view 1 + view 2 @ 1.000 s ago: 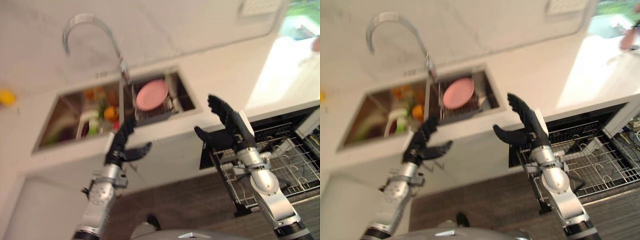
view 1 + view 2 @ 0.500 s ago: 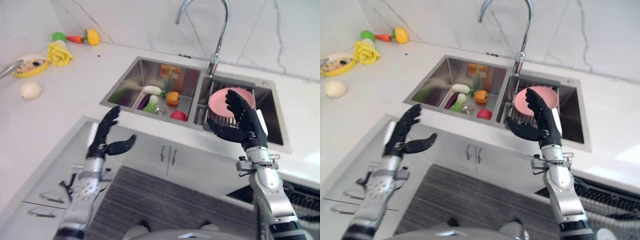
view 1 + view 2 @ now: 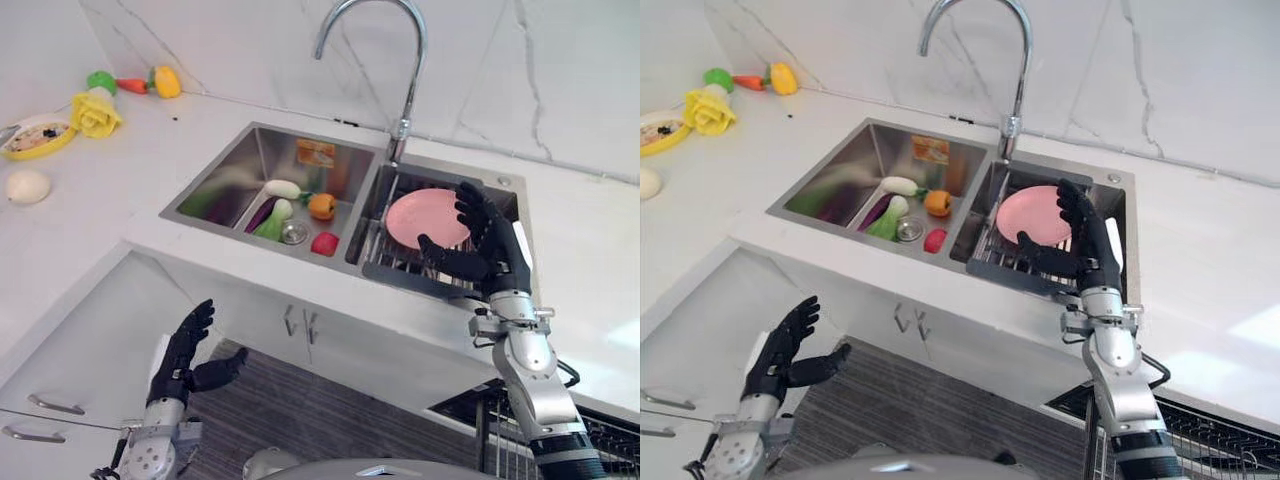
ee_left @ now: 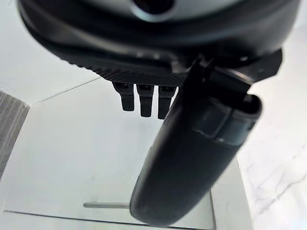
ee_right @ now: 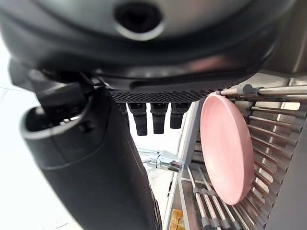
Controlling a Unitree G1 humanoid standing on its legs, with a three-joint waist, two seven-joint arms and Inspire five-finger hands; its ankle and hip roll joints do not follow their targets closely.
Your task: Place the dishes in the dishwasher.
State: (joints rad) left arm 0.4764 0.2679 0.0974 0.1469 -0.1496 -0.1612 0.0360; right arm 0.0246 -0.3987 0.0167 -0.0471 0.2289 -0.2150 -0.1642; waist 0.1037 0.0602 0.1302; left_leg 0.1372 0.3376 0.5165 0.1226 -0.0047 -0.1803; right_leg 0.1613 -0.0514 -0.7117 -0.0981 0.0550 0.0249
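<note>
A pink plate [image 3: 425, 218] lies flat on the wire rack [image 3: 400, 262] of the sink's right basin; the right wrist view shows the same pink plate [image 5: 228, 149] lying on the rack's wires. My right hand [image 3: 485, 245] hovers open just in front of the plate, fingers straight, thumb out, holding nothing. My left hand [image 3: 185, 350] hangs low before the white cabinet fronts, open and empty, fingers spread. The dishwasher's wire basket [image 3: 1230, 440] peeks in at the lower right corner.
The left basin [image 3: 240, 175] holds toy vegetables and fruit. A tall chrome faucet [image 3: 400, 70] arches over the sink divider. On the counter at the far left lie a yellow flower [image 3: 93, 112], a yellow dish [image 3: 35, 135], an egg-like ball [image 3: 25, 186] and toy vegetables [image 3: 140, 82].
The camera has swung, shifting the whole scene. My right hand has moved closer to the pink plate over the right basin. My left hand has dropped lower, toward the cabinet fronts.
</note>
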